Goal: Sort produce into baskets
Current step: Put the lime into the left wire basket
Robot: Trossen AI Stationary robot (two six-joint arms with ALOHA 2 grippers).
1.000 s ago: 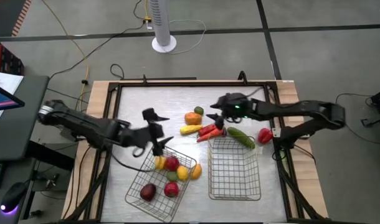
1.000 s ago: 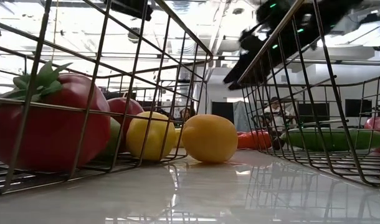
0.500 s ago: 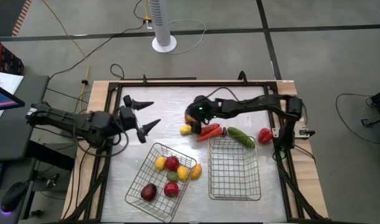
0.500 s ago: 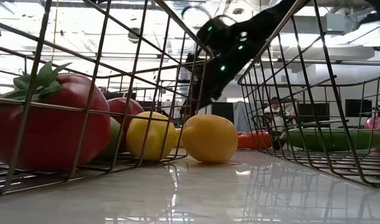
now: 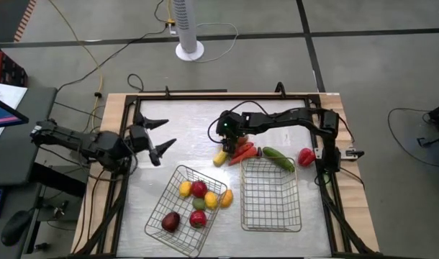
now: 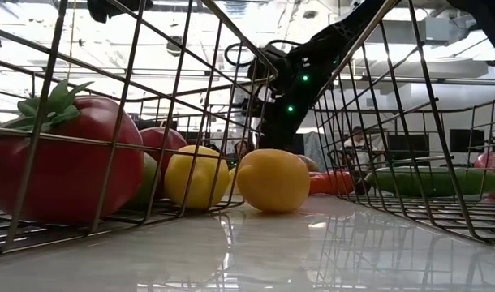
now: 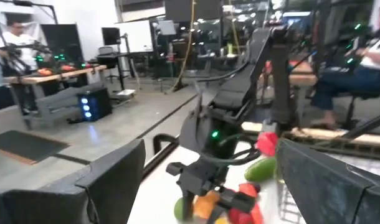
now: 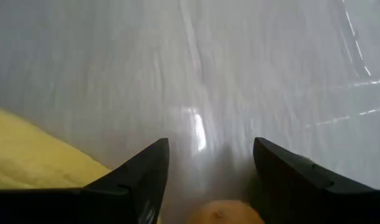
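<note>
My right gripper [image 8: 209, 155] is open and points down over the loose produce in mid-table, where it also shows from above [image 5: 229, 137]. An orange piece [image 8: 224, 214] lies between its fingers; whether they touch it, I cannot tell. A yellow piece [image 5: 219, 157], red chilies [image 5: 241, 152], a cucumber [image 5: 277, 158] and a red piece [image 5: 306, 156] lie on the table. The left basket [image 5: 162, 205] holds several round pieces; the right basket [image 5: 271, 212] is bare. My left gripper [image 5: 170, 132] hangs open at the table's left.
A yellow-orange round piece [image 6: 272, 180] lies on the table at the left basket's right edge. The table has a raised frame [image 5: 205, 97] all round. Bare tabletop lies between my left gripper and the produce. A fan stand [image 5: 189, 49] is on the floor beyond.
My right gripper has gone toward the table's left edge and down, tipping steeply over the orange piece. The yellow piece has turned and slid a little toward the near edge. My left gripper has drawn back from over the left basket toward the left and far edges, still open.
</note>
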